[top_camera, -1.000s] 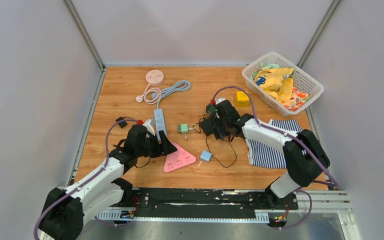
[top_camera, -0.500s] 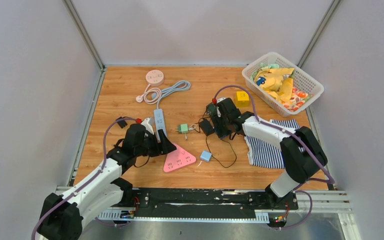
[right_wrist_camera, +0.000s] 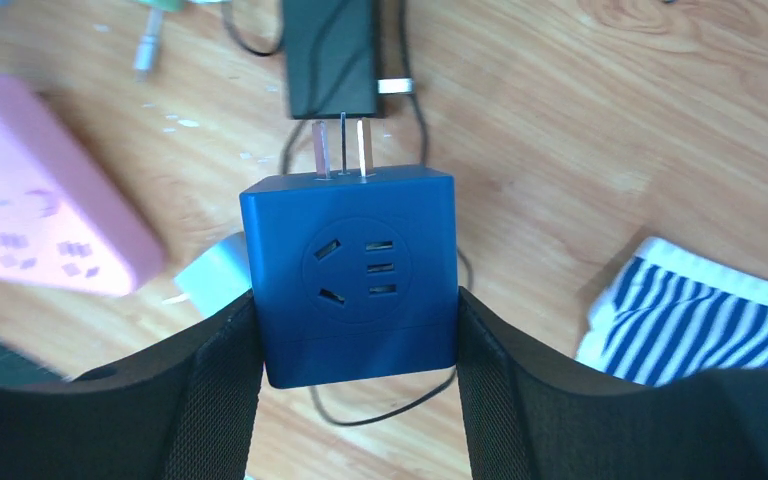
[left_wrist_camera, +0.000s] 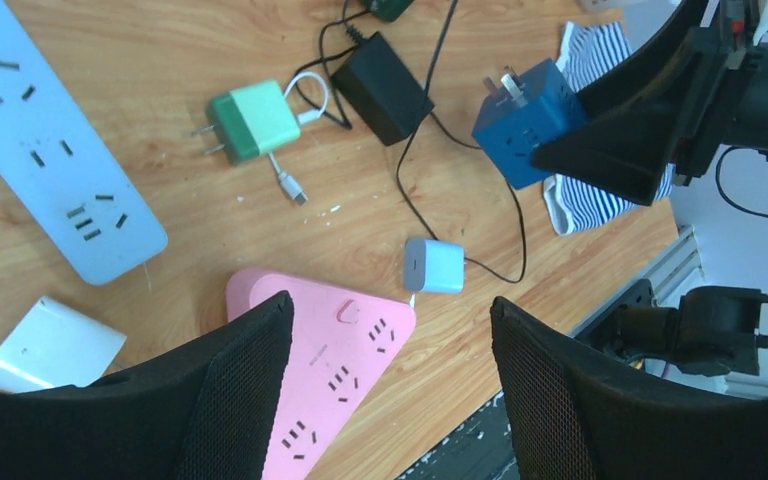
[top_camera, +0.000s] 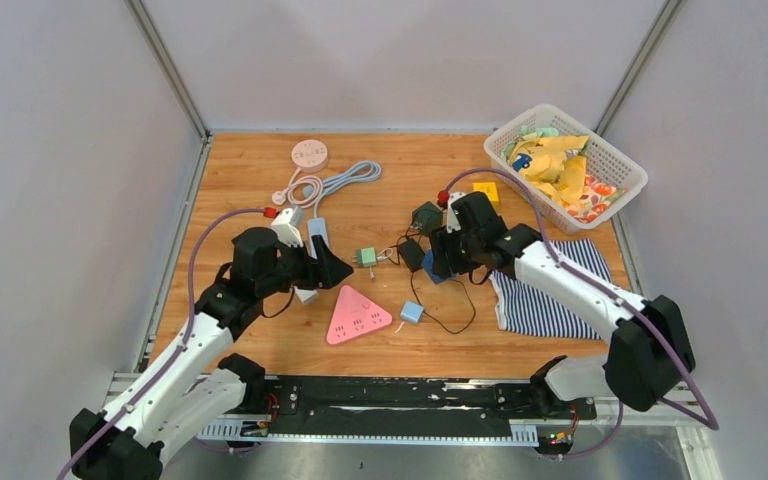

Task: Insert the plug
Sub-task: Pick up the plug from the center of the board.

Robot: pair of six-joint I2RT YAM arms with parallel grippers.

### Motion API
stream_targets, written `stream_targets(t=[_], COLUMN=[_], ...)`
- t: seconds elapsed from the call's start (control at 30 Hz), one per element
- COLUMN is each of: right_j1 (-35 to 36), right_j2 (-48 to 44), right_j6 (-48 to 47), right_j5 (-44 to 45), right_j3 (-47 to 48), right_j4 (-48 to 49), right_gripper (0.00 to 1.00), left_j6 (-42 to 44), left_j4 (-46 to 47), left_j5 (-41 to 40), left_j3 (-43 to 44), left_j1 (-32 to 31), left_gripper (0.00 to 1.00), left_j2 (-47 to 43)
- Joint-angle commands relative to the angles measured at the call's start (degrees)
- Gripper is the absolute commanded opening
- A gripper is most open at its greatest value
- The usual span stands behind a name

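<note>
Right gripper (right_wrist_camera: 355, 330) clamps a dark blue cube plug (right_wrist_camera: 350, 270), lifted. Left gripper (left_wrist_camera: 390, 320), jaws wide, hovers near a pink triangular power strip (left_wrist_camera: 325, 365) by the front edge of the worktop (top_camera: 250, 180).

Bright, diffuse light is filling all views, casting only faint shadows. Left of the right gripper (right_wrist_camera: 355, 335), the pink strip (right_wrist_camera: 50, 190) is blurring; the plug (right_wrist_camera: 350, 270) is showing sharp.

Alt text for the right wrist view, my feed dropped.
A blue cube plug adapter is clamped between the black fingers, prongs pointing away from the camera. On the table below lie a black power brick, a pink power strip at left and striped cloth at right.
</note>
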Motion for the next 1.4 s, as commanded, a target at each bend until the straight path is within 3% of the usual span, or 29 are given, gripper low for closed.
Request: stream_targets(t=[0.0, 0.17, 0.4, 0.7, 1.07, 1.23, 1.37], right_j1=[-0.51, -0.41, 0.01, 3.49, 8.41, 10.21, 10.92], right_j2=[-5.14, -9.13, -12.74, -6.59, 4.54, 8.11, 9.33], right_j6=[5.78, 15.32, 38.41, 61.3, 74.95, 77.33, 77.64], right_j5=[-10.5, -23.77, -35.05, -39.19, -40.68, -41.83, -41.75], right_j3=[1.82, -0.25, -9.93, -15.36, -14.43, -13.43, -13.68], right_j4=[-2.75, 5.38, 32.54, 59.06, 79.17, 84.13, 85.96], right_gripper=[0.35, 0.34, 0.34, 0.32, 0.31, 0.3, 0.3], left_j6=[3.4, 3.78, 14.01, 25.35, 33.1, 33.41, 32.92], left_j4=[4.19, 14.22, 15.02, 19.79, 19.92, 19.92, 19.93], left_j5=[0.17, 2.63, 0.93, 17.17, 18.71, 20.61, 21.76], left_j3=[0.66, -3.18, -4.39, -4.85, -4.26, -4.05, -4.01], left_j1=[-0.39, -0.39, -0.39, -0.4, -0.55, -0.56, -0.56], left_gripper=[0.73, 0.74, 0.84, 0.9, 0.94, 0.9, 0.79], left_j2=[-3.88, -9.01, -14.56, -17.06, -14.46, -13.29, -12.91])
